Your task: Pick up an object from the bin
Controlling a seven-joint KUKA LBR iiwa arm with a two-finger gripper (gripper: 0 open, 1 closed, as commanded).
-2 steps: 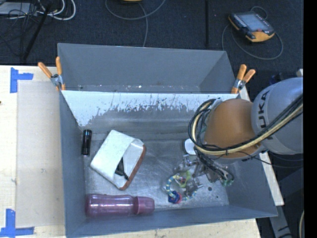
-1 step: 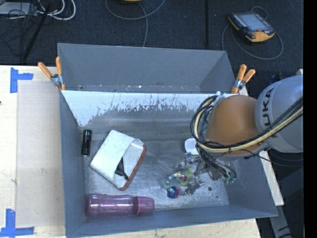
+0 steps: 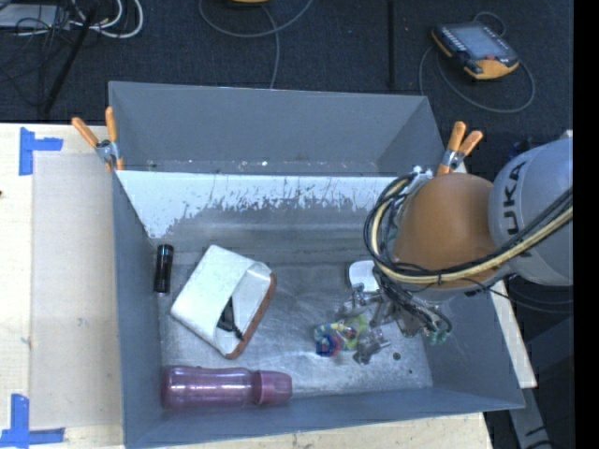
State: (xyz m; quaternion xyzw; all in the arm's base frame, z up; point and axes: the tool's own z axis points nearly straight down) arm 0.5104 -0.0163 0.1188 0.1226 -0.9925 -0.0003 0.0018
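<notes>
Camera view shows the gripper [image 3: 370,335] low in the lower right of the grey metal bin [image 3: 299,241], by a small many-coloured toy [image 3: 328,342]. I cannot tell if it is open.

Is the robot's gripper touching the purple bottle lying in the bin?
Apart. The camera view shows bare grey floor of the bin between the gripper and the purple bottle.

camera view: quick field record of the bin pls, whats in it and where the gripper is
container: grey metal bin
gripper: low over the bin floor, right side
nearest gripper: small multicoloured bits, just to its left
left: black cylinder
centre-left: white block with brown edge
front: purple bottle, lying on its side
</notes>
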